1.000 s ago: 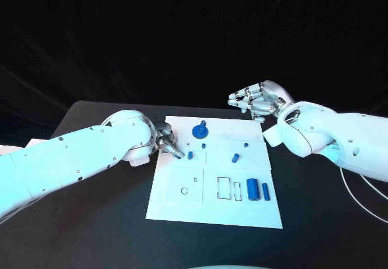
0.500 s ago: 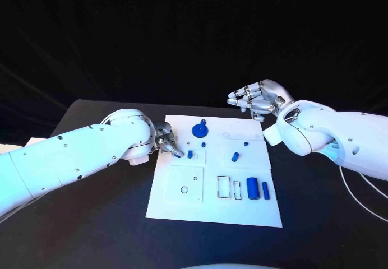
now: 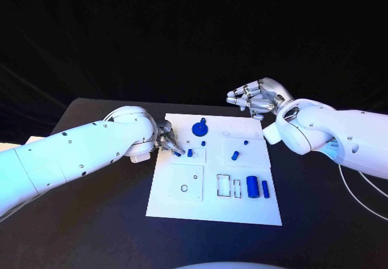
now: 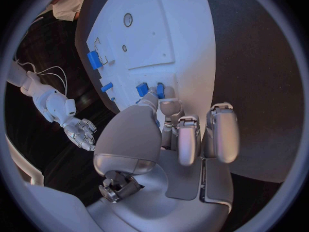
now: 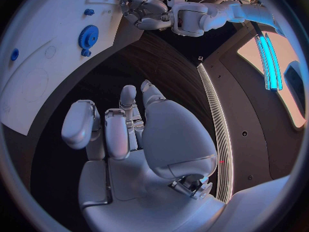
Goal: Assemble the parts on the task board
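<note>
Blue small part (image 3: pixel 178 153) sits at the task board's (image 3: pixel 212 210) left edge, pinched by the left hand (image 3: pixel 167 143); next the left hand lets go of it there, I think; right hand (image 3: pixel 254 99) waits behind the board, curled and holding nothing.

Dim surroundings — bluish overhead light

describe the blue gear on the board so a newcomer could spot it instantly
Start at the white task board in the middle of the black table. Look along its far edge, the side away from the robot, between the two arms: the blue gear lies there. It is the only round, toothed, disc-shaped blue part; the other blue pieces are small pegs or bars.
</note>
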Controlling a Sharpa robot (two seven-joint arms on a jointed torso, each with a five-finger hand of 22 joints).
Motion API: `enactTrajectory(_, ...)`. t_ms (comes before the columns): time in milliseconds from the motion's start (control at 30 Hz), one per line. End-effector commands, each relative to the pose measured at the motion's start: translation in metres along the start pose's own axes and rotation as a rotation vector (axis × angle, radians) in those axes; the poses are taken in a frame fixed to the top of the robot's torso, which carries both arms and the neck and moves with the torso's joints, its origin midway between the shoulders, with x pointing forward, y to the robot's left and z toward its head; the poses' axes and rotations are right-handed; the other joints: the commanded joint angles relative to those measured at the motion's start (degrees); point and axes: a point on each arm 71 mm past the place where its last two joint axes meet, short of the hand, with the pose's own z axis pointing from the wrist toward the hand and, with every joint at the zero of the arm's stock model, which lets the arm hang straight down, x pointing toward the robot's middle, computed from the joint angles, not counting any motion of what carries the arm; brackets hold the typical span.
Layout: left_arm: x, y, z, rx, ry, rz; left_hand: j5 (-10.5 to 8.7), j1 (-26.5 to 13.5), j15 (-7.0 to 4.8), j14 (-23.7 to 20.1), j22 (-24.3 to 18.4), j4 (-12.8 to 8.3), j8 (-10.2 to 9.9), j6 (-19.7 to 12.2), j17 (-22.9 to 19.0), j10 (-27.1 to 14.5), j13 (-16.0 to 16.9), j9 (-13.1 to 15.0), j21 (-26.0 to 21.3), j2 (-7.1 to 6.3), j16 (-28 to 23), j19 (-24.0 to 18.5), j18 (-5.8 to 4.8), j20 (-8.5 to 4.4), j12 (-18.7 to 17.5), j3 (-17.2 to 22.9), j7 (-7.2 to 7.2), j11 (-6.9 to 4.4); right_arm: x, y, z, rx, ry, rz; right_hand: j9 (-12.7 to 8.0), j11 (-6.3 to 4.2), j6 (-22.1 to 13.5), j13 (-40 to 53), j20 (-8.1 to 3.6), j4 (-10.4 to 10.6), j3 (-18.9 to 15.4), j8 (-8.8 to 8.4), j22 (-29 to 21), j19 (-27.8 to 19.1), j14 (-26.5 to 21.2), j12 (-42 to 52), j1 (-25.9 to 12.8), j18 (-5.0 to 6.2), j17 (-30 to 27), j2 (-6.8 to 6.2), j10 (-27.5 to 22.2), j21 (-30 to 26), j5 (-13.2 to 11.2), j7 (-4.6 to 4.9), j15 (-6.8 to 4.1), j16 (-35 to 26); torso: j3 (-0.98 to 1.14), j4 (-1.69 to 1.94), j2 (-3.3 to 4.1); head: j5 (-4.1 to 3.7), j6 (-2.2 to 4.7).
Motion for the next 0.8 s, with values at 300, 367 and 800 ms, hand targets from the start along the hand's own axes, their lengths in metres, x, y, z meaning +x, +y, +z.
enactTrajectory(300, 0.0135, -0.0008, 0.0049, -0.029, 0.072, 0.034, -0.17, -1.9, -0.69, 5.9, 8.1, 0.6, 0.8, 1.1, 15.1, 0.8, 0.5, 3.2, 0.7, -0.78, 0.1, 3.6, -0.21, -0.53, 0.7, -1.2, -1.0, -0.12, 0.0024, 0.001, -0.0002, -0.007, 0.02, -0.005, -0.1, -0.04, -0.1, -0.1, 0.04, -0.1, -0.3, -0.29, -0.2, -0.5, 2.1, -0.3, -0.2, 0.59, 0.6, 0.02, -0.6, -0.3, -0.1, 0.25, 0.15, -0.2, -0.02, 0.02, -0.01, 0.02, 0.03)
enactTrajectory(367, 0.0136, -0.0011, 0.0051, -0.032, 0.072, 0.035, -0.16, -2.0, -0.72, 5.9, 8.2, 0.6, 0.8, 1.2, 15.1, 0.9, 0.6, 3.2, 0.9, -0.84, 0.1, 3.6, -0.26, -0.54, 0.9, -1.2, -1.05, -0.16, 0.0025, 0.001, -0.0003, -0.008, 0.022, -0.005, -0.1, -0.04, -0.1, -0.1, 0.04, -0.1, -0.3, -0.29, -0.2, -0.5, 2.1, -0.3, -0.2, 0.59, 0.6, 0.01, -0.6, -0.3, -0.1, 0.25, 0.15, -0.2, -0.03, 0.04, -0.02, -0.01, 0.03)
enactTrajectory(800, 0.0135, -0.0024, 0.0059, -0.044, 0.069, 0.047, -0.1, -4.8, -0.92, 5.9, 9.8, 1.8, 1.0, 2.4, 15.1, 2.0, 1.1, 3.2, 2.6, -1.69, 0.1, 4.2, -0.69, -0.62, 1.5, -2.0, -1.43, -0.46, 0.0025, 0.001, -0.0006, -0.008, 0.024, -0.003, -0.1, -0.03, -0.1, -0.2, 0.05, -0.1, -0.4, -0.3, -0.3, -0.6, 2.1, -0.3, -0.3, 0.6, 0.5, -0.03, -0.7, -0.4, -0.1, 0.27, 0.16, -0.3, -0.06, 0.12, 0.02, -0.21, 0.03)
